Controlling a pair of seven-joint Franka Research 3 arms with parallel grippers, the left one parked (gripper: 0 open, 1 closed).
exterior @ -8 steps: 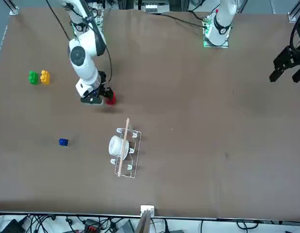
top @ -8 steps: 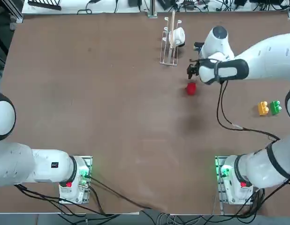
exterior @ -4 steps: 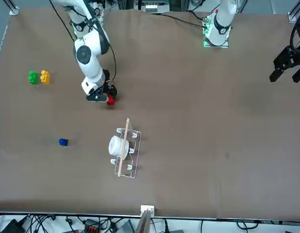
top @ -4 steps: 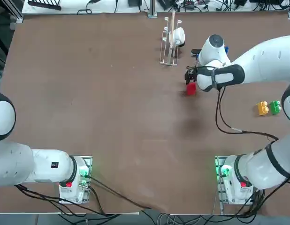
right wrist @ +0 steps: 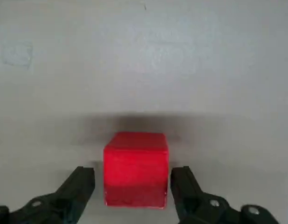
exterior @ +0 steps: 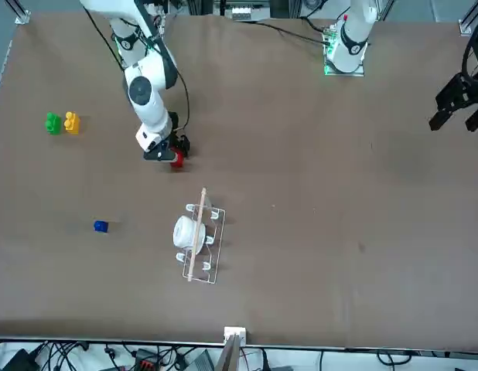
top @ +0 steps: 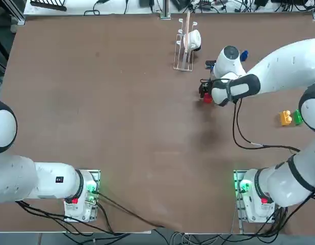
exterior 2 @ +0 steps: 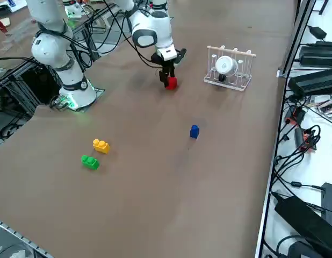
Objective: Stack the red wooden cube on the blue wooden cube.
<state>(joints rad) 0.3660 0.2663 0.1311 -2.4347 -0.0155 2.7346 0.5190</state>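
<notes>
The red wooden cube (right wrist: 136, 168) rests on the brown table, right of the table's middle and toward the far side (top: 207, 99) (exterior: 176, 160) (exterior 2: 171, 83). My right gripper (right wrist: 133, 175) is open and lowered over it, with one finger (right wrist: 83, 181) on each side and a thin gap to each face. That gripper (top: 204, 92) (exterior: 166, 151) (exterior 2: 166, 74) reaches down from the white right arm. The blue wooden cube (exterior 2: 194, 131) stands alone on the table, apart from the red one toward the far right (exterior: 100, 226), and shows only partly past the arm from overhead (top: 243, 54).
A wire rack holding a white cup (top: 186, 45) (exterior: 196, 236) (exterior 2: 228, 67) stands near the far edge, close to the red cube. A yellow knobbed block (top: 286, 118) (exterior 2: 100, 145) and a green one (top: 298, 117) (exterior 2: 90, 161) lie side by side near the right edge.
My right gripper has shifted sideways and come down over the red cube, so its fingers now straddle it. The fingers stayed open. The cubes have not moved.
</notes>
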